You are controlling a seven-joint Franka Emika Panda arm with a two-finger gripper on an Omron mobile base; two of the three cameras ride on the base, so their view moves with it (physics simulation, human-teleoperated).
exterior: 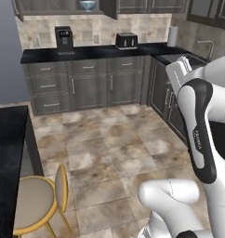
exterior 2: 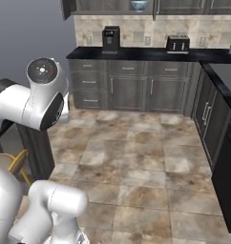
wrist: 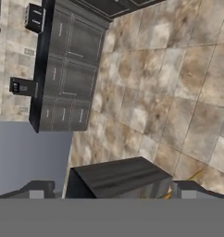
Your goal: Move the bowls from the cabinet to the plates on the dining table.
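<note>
out on the kitchen floor, jaws wide and empty

i'm standing in the middle of the tiled floor (exterior: 109, 153), facing the far run of grey drawer units (exterior: 86, 83) under the black worktop (exterior: 91, 52). up above that worktop, in an open compartment of the wall cabinet (exterior: 54, 7), i can make out one bowl (exterior: 88, 4), white with blue on it, sitting on the shelf; from the right base view the same bowl (exterior 2: 139, 5) peeks out at the very top edge. the other bowl i can't pick out.

on the worktop stand the coffee machine (exterior: 63, 37) and the toaster (exterior: 126, 41), well apart from each other.

my gripper (wrist: 114, 192) shows in the hand view, finger tips (wrist: 37, 190) spread to the far corners, nothing between them. below it sits the end of the dining table (wrist: 118, 178), dark top, seen from above.

in the left base view that dining table (exterior: 7, 158) runs along the left edge, with a yellow-framed chair (exterior: 37, 204) tucked just beside it. plates are not visible on the part i can see.
</note>
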